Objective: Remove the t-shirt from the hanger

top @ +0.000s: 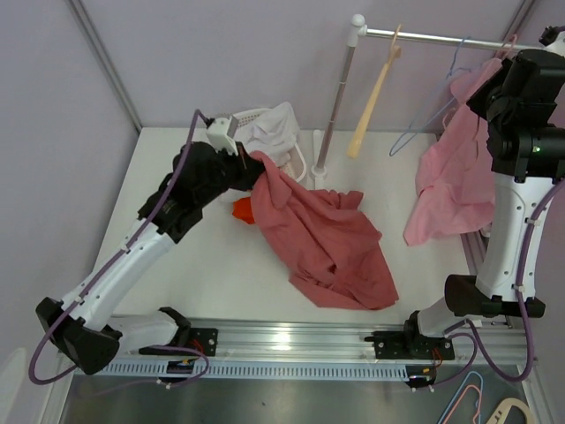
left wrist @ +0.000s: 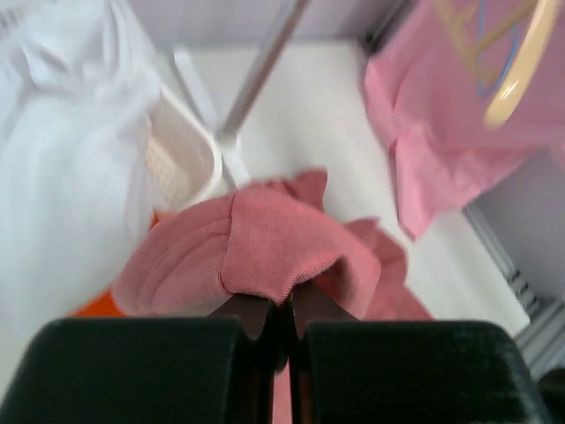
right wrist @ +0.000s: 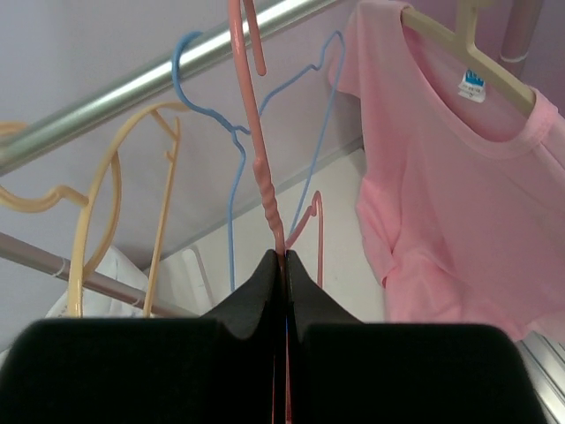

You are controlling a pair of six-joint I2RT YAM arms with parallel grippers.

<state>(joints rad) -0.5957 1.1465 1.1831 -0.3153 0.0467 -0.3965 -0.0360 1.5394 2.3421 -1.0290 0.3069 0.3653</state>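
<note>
Left wrist view: our left gripper point(left wrist: 281, 305) pinches a fold of the red t-shirt point(left wrist: 282, 243), which trails rightward across the table point(left wrist: 318, 115); in the right wrist view, our right gripper point(right wrist: 284, 265) clamps the bare salmon hanger point(right wrist: 256, 168) at the rail point(right wrist: 132, 88).

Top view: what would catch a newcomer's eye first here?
A crumpled red t-shirt sprawls across the table, one end pinched by the left gripper. At right, a pink t-shirt hangs at the rail, where the right gripper pinches an empty salmon hanger.
</note>
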